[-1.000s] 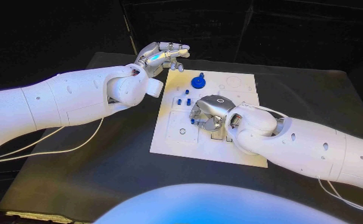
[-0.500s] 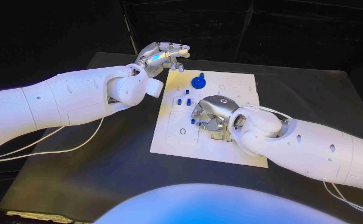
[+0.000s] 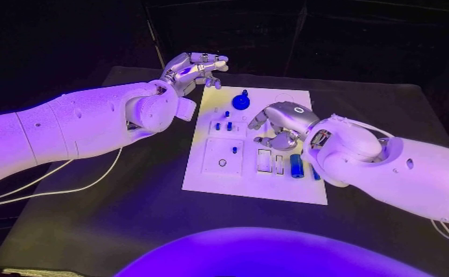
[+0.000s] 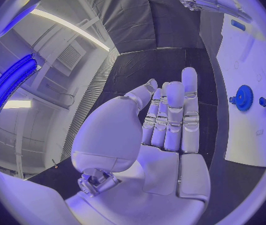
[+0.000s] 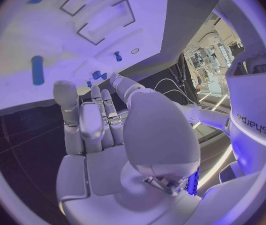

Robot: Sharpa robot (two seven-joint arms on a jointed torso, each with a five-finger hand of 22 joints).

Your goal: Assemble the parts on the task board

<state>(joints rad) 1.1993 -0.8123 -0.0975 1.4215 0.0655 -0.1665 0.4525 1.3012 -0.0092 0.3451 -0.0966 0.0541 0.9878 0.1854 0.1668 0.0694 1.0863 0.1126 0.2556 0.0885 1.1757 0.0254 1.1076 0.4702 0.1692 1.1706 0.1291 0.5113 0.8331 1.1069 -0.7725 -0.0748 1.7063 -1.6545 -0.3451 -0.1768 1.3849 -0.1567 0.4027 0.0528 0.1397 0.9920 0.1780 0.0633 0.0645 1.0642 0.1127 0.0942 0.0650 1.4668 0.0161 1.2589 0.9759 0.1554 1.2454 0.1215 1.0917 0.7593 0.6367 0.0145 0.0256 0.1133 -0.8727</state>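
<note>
The white task board (image 3: 211,176) lies mid-table. A blue gear-shaped knob (image 3: 241,102) stands near its far edge, with small blue pegs (image 3: 224,124) just in front of it and one more peg (image 3: 234,150) further in. A long blue cylinder (image 3: 296,165) lies on the right side of the board. My right hand (image 3: 281,124) hovers over the board's right half, fingers stretched out and empty (image 5: 101,135). My left hand (image 3: 194,68) is raised beyond the board's far left corner, fingers straight, holding nothing (image 4: 167,120).
Empty rectangular recesses (image 3: 265,160) sit beside the cylinder, and a round hole (image 3: 222,162) marks the board's left part. White cables (image 3: 56,189) trail over the black table at the left. My right forearm (image 3: 383,167) crosses the board's right edge.
My right hand has lifted off the middle of the board and drawn back to the right, uncovering the blue cylinder lying on the board. The left hand has barely moved.
</note>
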